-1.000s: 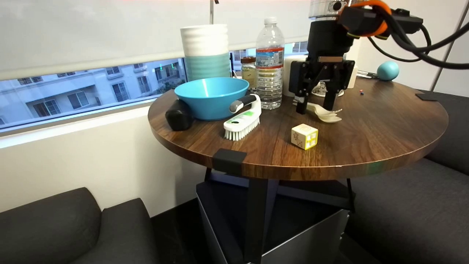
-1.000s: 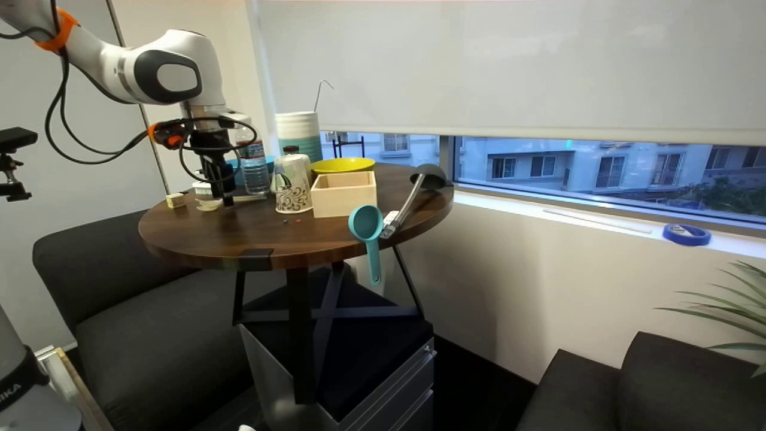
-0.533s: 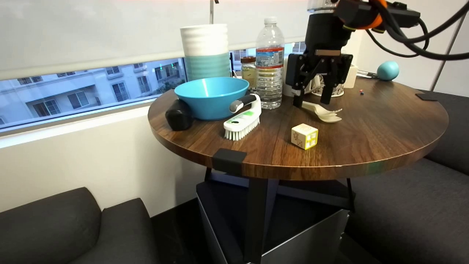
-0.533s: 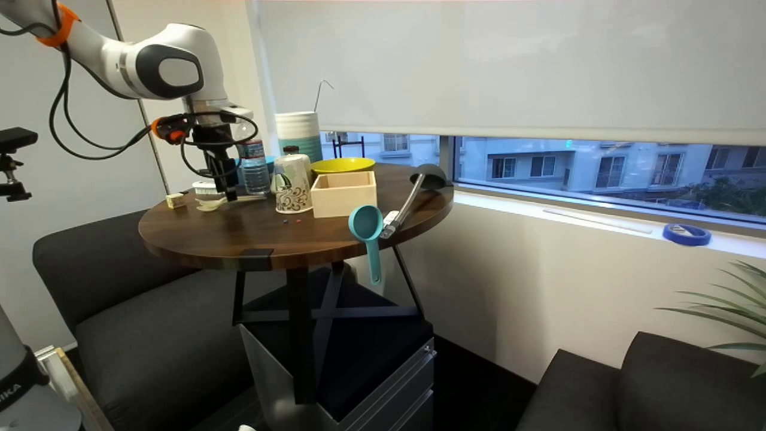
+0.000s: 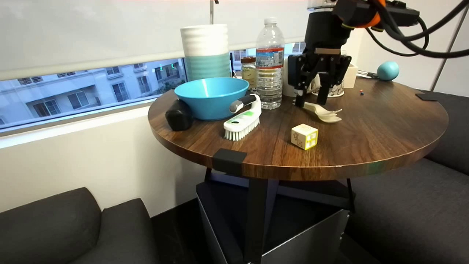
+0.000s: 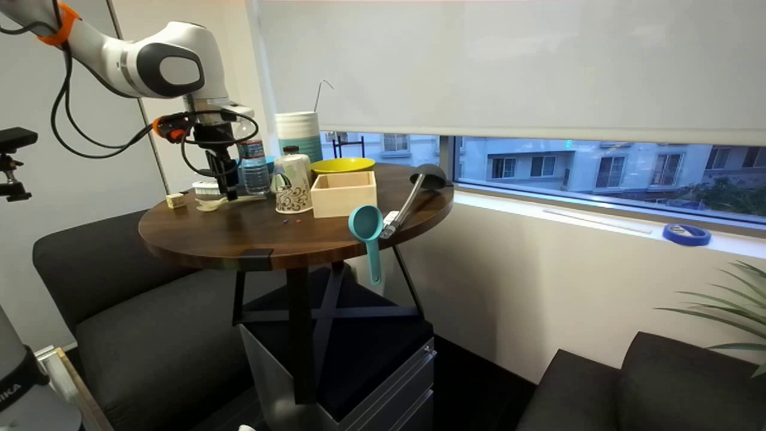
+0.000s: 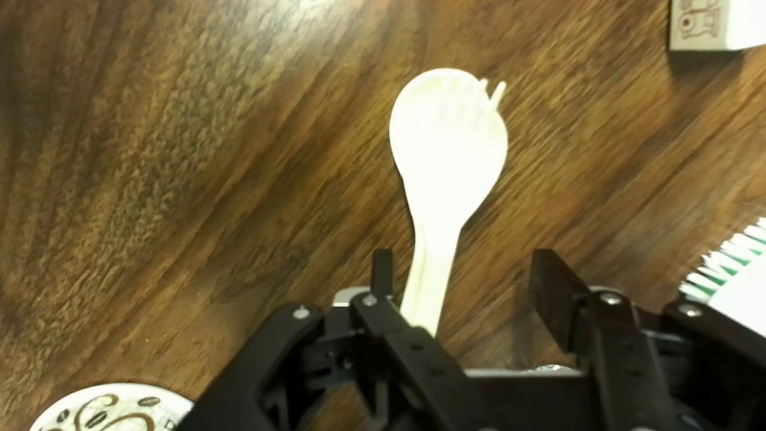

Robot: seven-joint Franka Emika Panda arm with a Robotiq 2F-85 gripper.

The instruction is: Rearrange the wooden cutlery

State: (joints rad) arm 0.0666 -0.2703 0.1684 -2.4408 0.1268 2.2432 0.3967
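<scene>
Your wooden spoon [image 7: 434,167] and wooden fork [image 7: 498,99] lie overlapped on the surface [image 5: 384,132], perhaps stacked to be lifted together. In the wrist view, your gripper [image 7: 462,269] is spread astride their narrow handles [image 7: 429,281], likely to pinch there; the toy block [image 5: 304,136] and scrub brush [image 5: 242,121] sit apart, outside the pinch.

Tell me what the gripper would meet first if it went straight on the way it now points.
Probably the handles of the wooden cutlery: the open gripper points down over them. Depth is unclear, though, so it might straddle them and meet the tabletop instead.
</scene>
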